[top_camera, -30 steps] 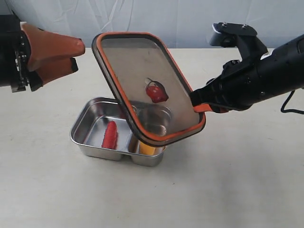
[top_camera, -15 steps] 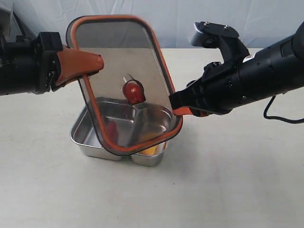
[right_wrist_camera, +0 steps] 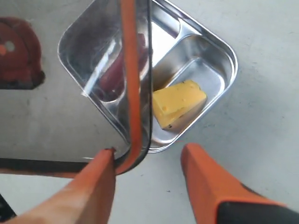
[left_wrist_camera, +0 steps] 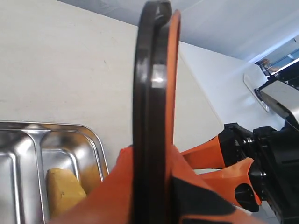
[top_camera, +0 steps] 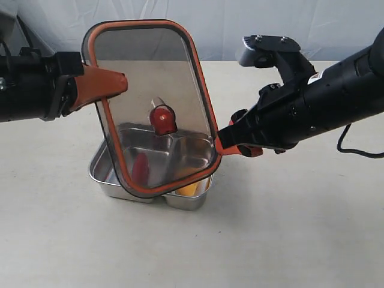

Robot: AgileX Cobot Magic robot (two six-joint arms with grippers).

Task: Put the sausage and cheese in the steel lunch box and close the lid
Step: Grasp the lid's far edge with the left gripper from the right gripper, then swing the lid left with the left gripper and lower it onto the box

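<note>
The dark translucent lid [top_camera: 150,78] with its orange tab [top_camera: 162,119] stands steeply tilted above the steel lunch box [top_camera: 99,171]. My left gripper [top_camera: 120,84] is shut on the lid's upper left edge; in the left wrist view the lid's rim [left_wrist_camera: 152,93] runs between its fingers [left_wrist_camera: 117,186]. My right gripper [top_camera: 231,144] is open at the lid's lower right edge, and the rim [right_wrist_camera: 133,93] touches one finger [right_wrist_camera: 100,177]. The red sausage [top_camera: 140,170] lies in the left compartment, seen through the lid. The yellow cheese [right_wrist_camera: 178,102] lies in the right compartment.
The box sits on a pale tabletop [top_camera: 288,228] with a white backdrop [top_camera: 240,24] behind. The right arm's black body [top_camera: 324,102] reaches in from the right. The left arm [top_camera: 30,90] comes in from the left.
The lid swung leftward and more upright. My left gripper moved in and closed on its upper left edge. My right gripper, which held the lid's right edge, has opened.
</note>
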